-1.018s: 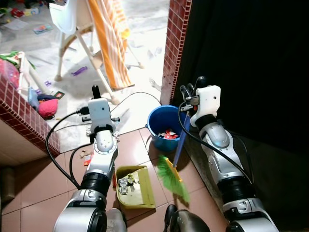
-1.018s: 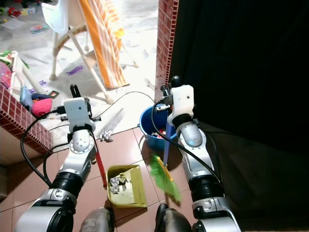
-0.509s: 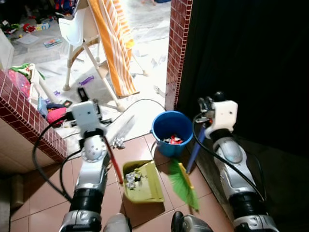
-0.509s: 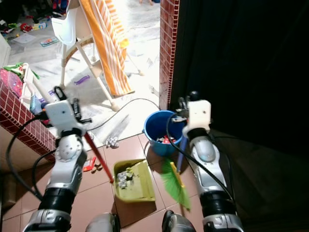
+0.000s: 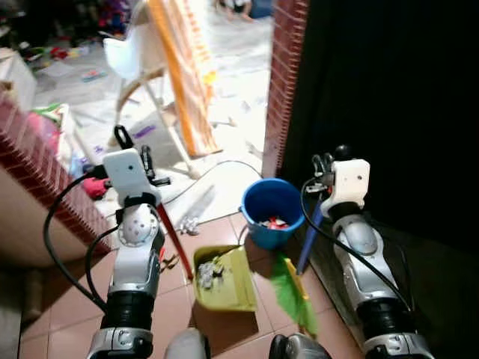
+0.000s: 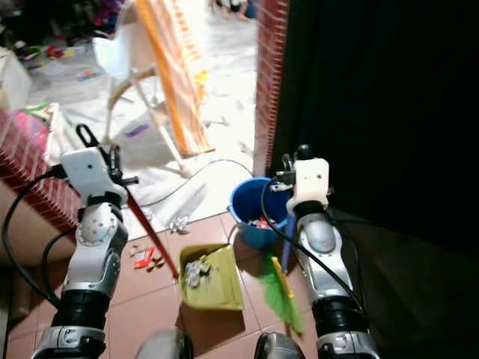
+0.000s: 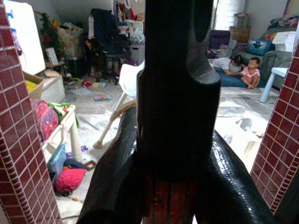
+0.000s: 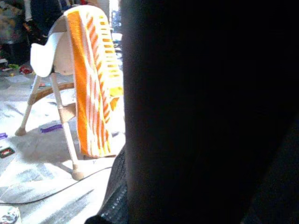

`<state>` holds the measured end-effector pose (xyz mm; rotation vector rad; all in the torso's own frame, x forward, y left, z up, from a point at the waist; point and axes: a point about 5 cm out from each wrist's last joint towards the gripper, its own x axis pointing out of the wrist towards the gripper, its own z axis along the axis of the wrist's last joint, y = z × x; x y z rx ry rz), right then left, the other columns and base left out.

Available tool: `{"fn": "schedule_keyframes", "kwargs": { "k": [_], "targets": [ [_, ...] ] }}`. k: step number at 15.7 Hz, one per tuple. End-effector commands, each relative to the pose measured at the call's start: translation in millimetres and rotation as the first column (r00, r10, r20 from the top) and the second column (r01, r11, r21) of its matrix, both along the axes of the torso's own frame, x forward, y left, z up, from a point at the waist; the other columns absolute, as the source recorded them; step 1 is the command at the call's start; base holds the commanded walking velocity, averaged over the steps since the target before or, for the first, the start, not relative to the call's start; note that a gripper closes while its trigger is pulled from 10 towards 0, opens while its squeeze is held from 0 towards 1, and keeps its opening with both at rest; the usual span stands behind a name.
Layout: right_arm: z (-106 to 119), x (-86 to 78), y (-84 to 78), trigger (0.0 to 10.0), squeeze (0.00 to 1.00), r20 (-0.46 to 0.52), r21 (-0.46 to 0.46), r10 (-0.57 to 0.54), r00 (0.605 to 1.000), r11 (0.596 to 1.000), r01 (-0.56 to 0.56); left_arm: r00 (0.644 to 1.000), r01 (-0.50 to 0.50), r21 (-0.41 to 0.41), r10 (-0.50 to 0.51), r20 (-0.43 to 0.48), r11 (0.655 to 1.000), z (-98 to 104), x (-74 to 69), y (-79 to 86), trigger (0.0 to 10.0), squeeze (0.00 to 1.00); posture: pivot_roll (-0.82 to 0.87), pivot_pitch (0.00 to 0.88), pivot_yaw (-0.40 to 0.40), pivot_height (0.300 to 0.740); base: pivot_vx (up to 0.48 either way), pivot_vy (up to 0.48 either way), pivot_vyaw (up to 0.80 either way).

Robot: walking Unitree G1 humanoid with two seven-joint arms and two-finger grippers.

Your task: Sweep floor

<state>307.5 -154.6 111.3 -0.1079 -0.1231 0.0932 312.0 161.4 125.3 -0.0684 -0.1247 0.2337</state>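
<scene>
Left hand [image 5: 131, 142] is raised over the tiled floor [image 5: 75, 292], pressed together on the red handle [image 5: 174, 241] of the yellow-green dustpan [image 5: 222, 280], which slants down to the pan held just above the tiles with scraps inside. Right hand [image 5: 329, 158] grips the blue broom handle [image 5: 308, 238]; the green bristles [image 5: 293, 293] touch the floor just beside the dustpan, and the blue bucket [image 5: 272, 211] stands just behind both, with litter in it. A few scraps [image 6: 146, 258] lie on the tiles near the red handle. Beyond the brick pillar [image 5: 283, 75], a white high chair [image 5: 138, 63] carries an orange striped cloth [image 5: 183, 75].

From the left wrist, black fingers [image 7: 180, 93] close around the red handle [image 7: 161, 203], with brick walls [image 7: 21, 154] at either side and people sitting far across a cluttered room.

From the right wrist, a dark shape blocks much of the frame; the high chair [image 8: 46, 56] and striped cloth [image 8: 91, 84] stand on the pale floor beyond.
</scene>
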Motion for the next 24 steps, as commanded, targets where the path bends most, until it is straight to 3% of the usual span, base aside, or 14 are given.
{"fn": "schedule_keyframes", "kwargs": {
  "k": [1,6,13,15,18,19,24],
  "targets": [
    [0.0,1.3,2.0,10.0,0.00,-0.008,0.011,-0.004,1.000,1.000,0.004,0.999,0.024,0.010,-0.024,0.023,1.000,7.2,0.7,-2.8,10.0,0.00,-0.06,0.000,0.032,0.740,0.000,0.480,0.00],
    [2.7,3.9,4.3,10.0,0.00,0.000,0.008,-0.001,1.000,1.000,0.001,0.996,0.088,-0.006,-0.087,0.017,0.996,8.7,-0.8,-21.4,10.0,0.00,-0.06,0.000,0.032,0.740,0.000,0.480,-0.19],
    [-0.6,6.7,4.2,10.0,0.00,-0.020,-0.024,-0.017,1.000,1.000,0.017,0.993,0.092,-0.005,-0.091,0.079,0.996,25.8,0.0,-20.0,10.0,0.00,-0.05,0.000,0.027,0.740,0.000,0.317,0.00],
    [-1.5,7.7,3.3,10.0,0.00,-0.025,-0.031,-0.026,0.999,0.999,0.025,0.988,0.107,-0.037,-0.102,0.113,0.994,35.4,-0.3,-21.0,10.0,0.00,-0.05,0.000,0.027,0.740,0.000,0.000,0.00],
    [-5.4,6.8,2.3,10.0,0.00,-0.038,-0.042,-0.028,0.999,0.999,0.026,0.975,0.105,-0.089,-0.085,0.206,0.990,65.3,6.4,-22.3,10.0,0.00,-0.06,0.000,0.026,0.740,0.000,0.000,-0.50],
    [-8.0,5.6,3.1,10.0,0.00,-0.048,-0.046,-0.020,0.999,0.999,0.018,0.966,0.096,-0.104,-0.068,0.250,0.990,80.7,10.1,-21.0,10.0,0.00,-0.06,0.000,0.026,0.740,0.000,0.000,0.00],
    [-12.8,4.4,7.9,10.0,0.00,-0.071,-0.051,0.010,0.997,0.999,-0.014,0.939,0.065,-0.156,-0.007,0.344,0.986,116.2,20.2,-11.4,10.0,0.00,-0.06,0.000,0.024,0.740,0.000,0.000,0.00]
  ]
}}
